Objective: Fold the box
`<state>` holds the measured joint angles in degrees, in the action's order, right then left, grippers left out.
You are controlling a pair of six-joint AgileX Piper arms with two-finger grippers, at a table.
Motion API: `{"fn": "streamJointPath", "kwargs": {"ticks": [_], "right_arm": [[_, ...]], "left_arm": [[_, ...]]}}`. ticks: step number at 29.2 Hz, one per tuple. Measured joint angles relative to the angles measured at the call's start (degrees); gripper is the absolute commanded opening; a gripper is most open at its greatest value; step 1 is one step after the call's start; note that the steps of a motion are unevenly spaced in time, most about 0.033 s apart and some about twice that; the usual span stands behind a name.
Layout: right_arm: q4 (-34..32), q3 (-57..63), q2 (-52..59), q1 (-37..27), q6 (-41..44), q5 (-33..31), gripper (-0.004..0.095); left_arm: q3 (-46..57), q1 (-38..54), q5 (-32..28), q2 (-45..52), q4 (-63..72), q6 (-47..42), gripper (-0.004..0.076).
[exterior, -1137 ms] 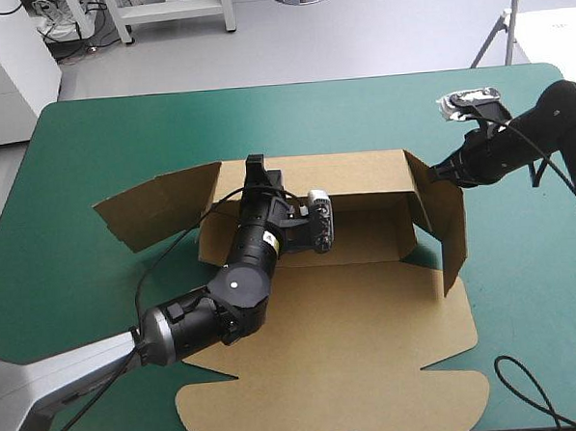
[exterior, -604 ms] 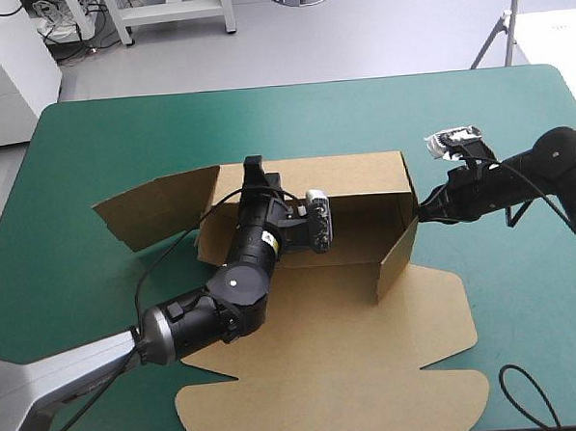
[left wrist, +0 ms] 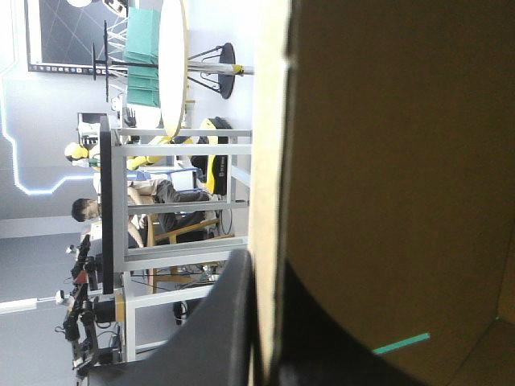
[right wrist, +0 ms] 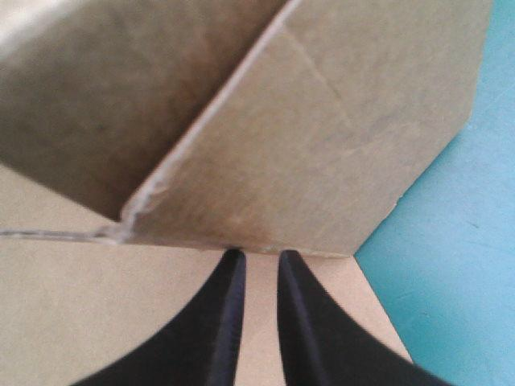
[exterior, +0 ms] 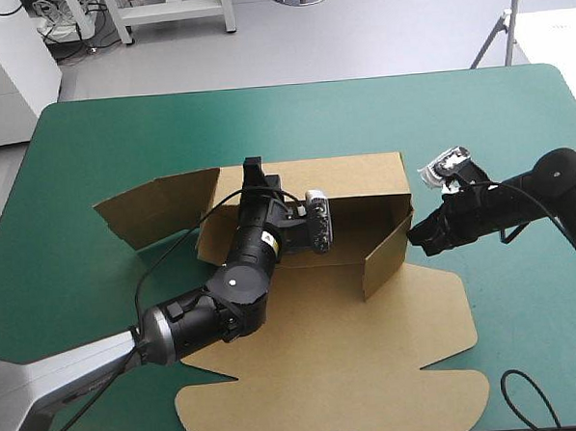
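I read the brown box [exterior: 352, 338] as lying open at centre frame on the teal-green counter [exterior: 90, 129], with its back wall [exterior: 353, 173] raised. The left claw [exterior: 255, 171] is clamped over that wall's top edge, one black finger on each face. The right claw [right wrist: 256, 256] is nearly closed, with only a narrow slit between its fingers. Its tips touch the right-hand side flap [exterior: 387, 257], which stands angled inward.
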<state>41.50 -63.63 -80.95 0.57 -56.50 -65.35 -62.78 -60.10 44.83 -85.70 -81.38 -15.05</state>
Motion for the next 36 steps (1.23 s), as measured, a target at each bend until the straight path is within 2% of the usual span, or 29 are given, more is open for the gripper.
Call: {"fn": "streamJointPath", "kwargs": {"ticks": [3, 5, 18, 22, 28, 32, 36], "right_arm": [[0.1, 0.0, 0.0, 0.0, -0.7, -0.5, 0.066], [0.1, 0.0, 0.0, 0.0, -0.8, -0.5, 0.0717], [0.2, 1.6, 0.3, 0.0, 3.2, 3.7, 0.0698], [2.1, 6.5, 2.5, 0.6, 2.3, 8.8, 0.0696], [10.8, 14.8, 6.3, 4.6, -4.1, 19.3, 0.0696], [12.2, 15.9, 6.0, 8.0, -4.9, 24.7, 0.0691], [13.1, 16.0, 5.3, 11.2, -5.1, 30.1, 0.0627]], "left_arm": [[0.0, 0.2, -0.1, -0.1, 1.2, 0.0, -0.0003], [0.0, 0.2, -0.2, -0.3, 1.2, 0.0, -0.0003], [-0.2, 0.4, -0.3, -2.2, 0.0, 1.6, -0.0003], [-0.2, 0.4, -0.2, -2.2, -0.1, 1.6, -0.0004], [-0.2, 0.4, -0.2, -2.2, -0.4, 2.1, -0.0004], [-0.2, 0.4, -0.2, -2.3, -0.5, 2.1, -0.0004], [-0.2, 0.4, 0.2, -2.3, -0.5, 2.3, -0.0004]]}}
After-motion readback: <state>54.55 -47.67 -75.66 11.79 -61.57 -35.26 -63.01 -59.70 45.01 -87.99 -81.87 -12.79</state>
